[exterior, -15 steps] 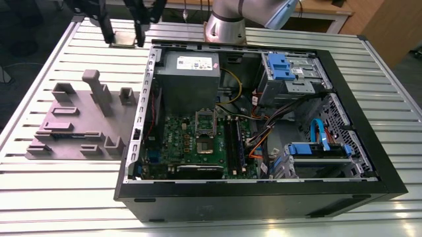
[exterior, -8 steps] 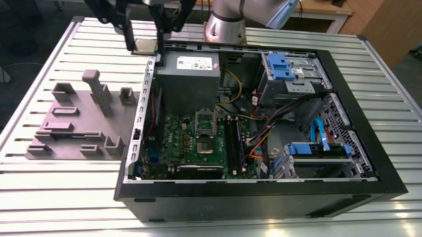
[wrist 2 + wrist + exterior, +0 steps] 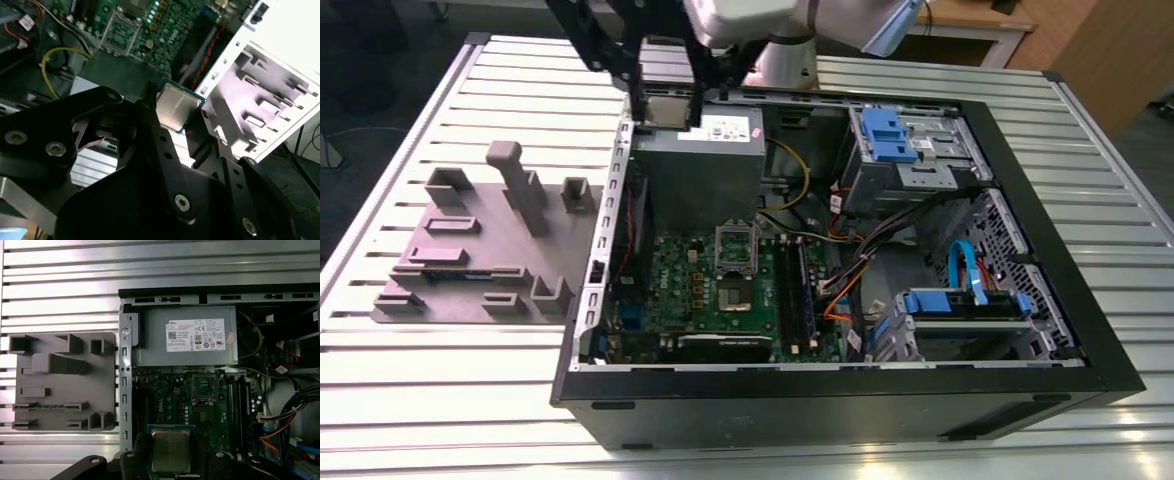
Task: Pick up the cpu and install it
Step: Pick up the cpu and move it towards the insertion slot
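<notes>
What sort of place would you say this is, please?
Probably a robotics lab or workshop bench: an open computer case lies on a slatted metal table, a grey parts fixture sits beside it, and the gripper holds the cpu above the case.

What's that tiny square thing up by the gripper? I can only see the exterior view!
Observer: That's the cpu. In the second wrist view its top is shiny silver with a thin green rim.
Operator: Is the gripper really holding it?
Observer: Yes. In the first wrist view the gripper has black fingers against two opposite edges, and the silver top is left bare.
Operator: Is it crooked?
Observer: No. In the first wrist view its edges run in line with the wall of the case.
</notes>
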